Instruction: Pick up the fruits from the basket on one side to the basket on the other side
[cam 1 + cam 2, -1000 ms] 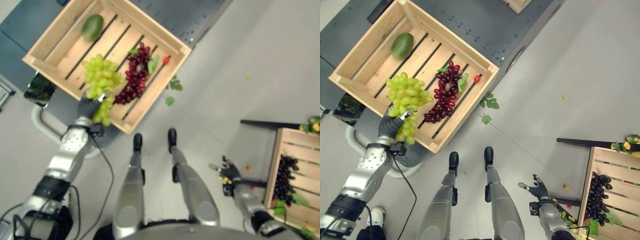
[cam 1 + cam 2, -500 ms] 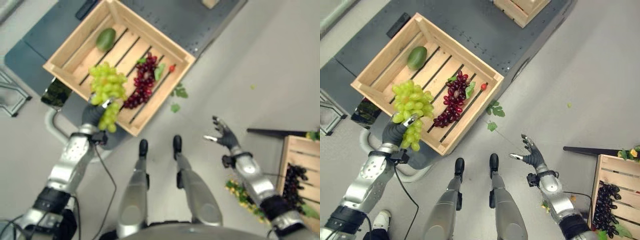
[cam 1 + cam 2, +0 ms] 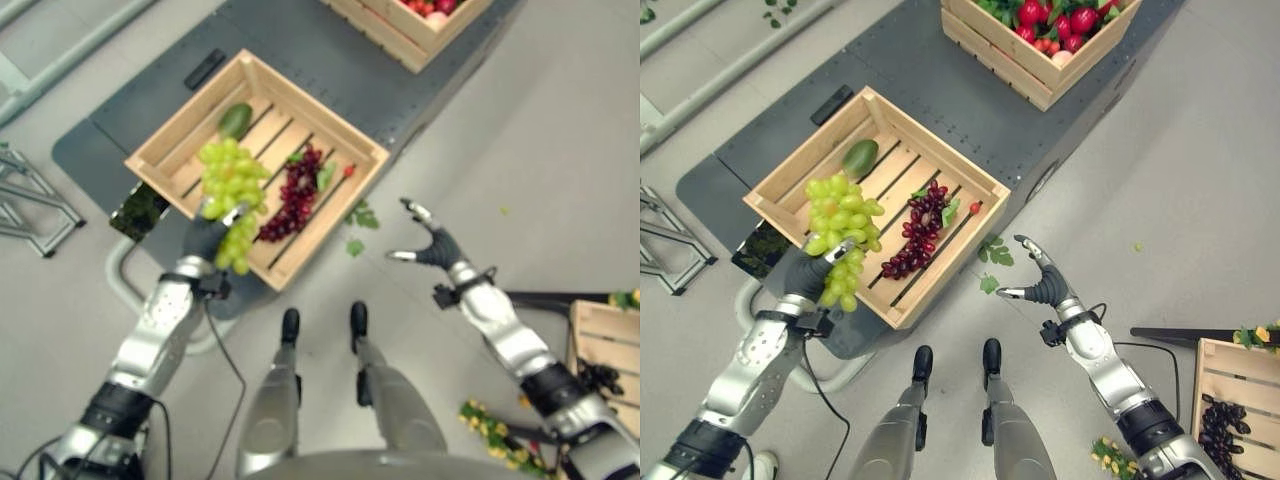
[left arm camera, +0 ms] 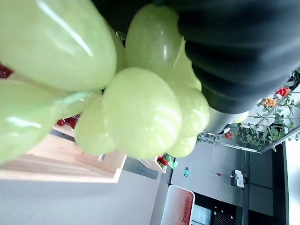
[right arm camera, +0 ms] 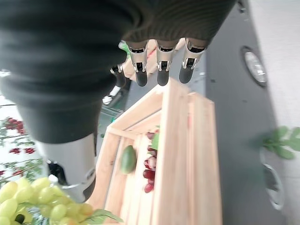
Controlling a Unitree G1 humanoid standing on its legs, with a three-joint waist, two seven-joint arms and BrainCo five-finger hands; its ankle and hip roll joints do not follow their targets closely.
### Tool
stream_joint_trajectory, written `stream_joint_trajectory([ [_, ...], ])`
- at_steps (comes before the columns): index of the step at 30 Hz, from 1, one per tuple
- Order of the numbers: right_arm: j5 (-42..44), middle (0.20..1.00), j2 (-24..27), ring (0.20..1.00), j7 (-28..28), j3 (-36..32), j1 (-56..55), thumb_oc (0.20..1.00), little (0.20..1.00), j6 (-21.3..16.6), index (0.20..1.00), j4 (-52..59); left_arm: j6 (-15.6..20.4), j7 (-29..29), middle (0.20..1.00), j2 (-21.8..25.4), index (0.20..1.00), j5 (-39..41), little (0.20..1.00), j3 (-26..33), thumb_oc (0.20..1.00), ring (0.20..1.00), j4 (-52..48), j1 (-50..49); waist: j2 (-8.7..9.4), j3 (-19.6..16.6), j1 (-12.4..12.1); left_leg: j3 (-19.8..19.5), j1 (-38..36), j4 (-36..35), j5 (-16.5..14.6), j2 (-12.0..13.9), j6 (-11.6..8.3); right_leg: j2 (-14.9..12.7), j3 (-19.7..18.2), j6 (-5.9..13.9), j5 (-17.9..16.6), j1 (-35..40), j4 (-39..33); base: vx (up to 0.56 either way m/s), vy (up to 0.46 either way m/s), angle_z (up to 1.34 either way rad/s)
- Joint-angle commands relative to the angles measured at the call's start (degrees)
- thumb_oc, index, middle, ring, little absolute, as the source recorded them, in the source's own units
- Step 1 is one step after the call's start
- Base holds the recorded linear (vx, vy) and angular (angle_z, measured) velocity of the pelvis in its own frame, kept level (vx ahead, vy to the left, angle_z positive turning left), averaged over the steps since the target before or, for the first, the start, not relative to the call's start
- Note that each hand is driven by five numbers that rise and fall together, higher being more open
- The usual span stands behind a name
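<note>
Since a second ago the right hand (image 3: 1043,285) has been raised from low beside the right-side crate to mid-height, and the camera has tilted so more of the platform is seen; the green grapes are still held up at the crate's near edge. Left eye view: the green grapes (image 3: 229,188) are gripped by the left hand (image 3: 206,237), lifted clear above the near corner of the wooden crate (image 3: 180,127), likely so they can be carried across. Red grapes (image 3: 296,194) and a green mango (image 3: 235,120) are left on the slats. Right eye view: the right hand is held empty, fingers spread and relaxed, over the floor near the crate's corner, probably readied to receive the bunch. A second crate (image 3: 1222,385) with dark grapes (image 3: 1218,424) is seen at the robot's right. Left wrist view: grapes (image 4: 140,112) are pressed against the dark cover; fingers are hidden there. Right wrist view: fingers (image 5: 161,65) are straight, nothing held.
</note>
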State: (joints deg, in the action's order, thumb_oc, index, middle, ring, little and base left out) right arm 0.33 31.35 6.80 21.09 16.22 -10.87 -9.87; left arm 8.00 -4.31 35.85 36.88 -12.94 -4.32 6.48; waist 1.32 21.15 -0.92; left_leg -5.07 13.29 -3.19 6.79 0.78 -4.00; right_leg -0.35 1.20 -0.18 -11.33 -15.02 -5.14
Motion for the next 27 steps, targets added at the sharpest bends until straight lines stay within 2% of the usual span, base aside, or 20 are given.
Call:
stream_joint_trajectory([
  [1,-2.44,1.000,-0.87,1.000,0.19,3.15,1.56,1.000,1.000,-1.15,1.000,1.44,2.51,1.91,0.200,-0.79,0.200,-0.85,0.200,-2.06,0.200,0.200,-5.01,0.69,0.71,-7.18,-0.17,-3.04,0.65,-0.67,-2.64,-3.26,3.01,-1.71,1.65,6.08,7.06,0.67,2.70,0.05,-0.002,0.02],
  [14,-3.06,1.000,-5.43,1.000,-0.30,9.29,10.69,1.000,1.000,0.27,1.000,-2.78,0.59,3.71,0.200,-3.44,0.200,-1.16,0.200,-9.91,0.200,0.200,-6.57,3.87,0.74,-10.56,-1.24,-3.74,-1.67,-1.08,-3.65,-3.30,3.24,-1.80,2.41,6.07,7.75,3.35,1.89,0.03,-0.003,0.05],
  [27,-1.03,1.000,-10.44,1.000,-2.21,15.15,15.96,1.000,1.000,1.00,1.000,-7.01,-0.85,4.77,0.200,-5.73,0.200,0.95,0.200,-15.92,0.200,0.200,-5.98,5.77,1.18,-11.81,-2.08,-4.20,-1.46,-1.19,-3.76,-3.21,3.42,-1.94,2.57,6.16,7.64,3.32,1.53,0.00,-0.001,0.00],
])
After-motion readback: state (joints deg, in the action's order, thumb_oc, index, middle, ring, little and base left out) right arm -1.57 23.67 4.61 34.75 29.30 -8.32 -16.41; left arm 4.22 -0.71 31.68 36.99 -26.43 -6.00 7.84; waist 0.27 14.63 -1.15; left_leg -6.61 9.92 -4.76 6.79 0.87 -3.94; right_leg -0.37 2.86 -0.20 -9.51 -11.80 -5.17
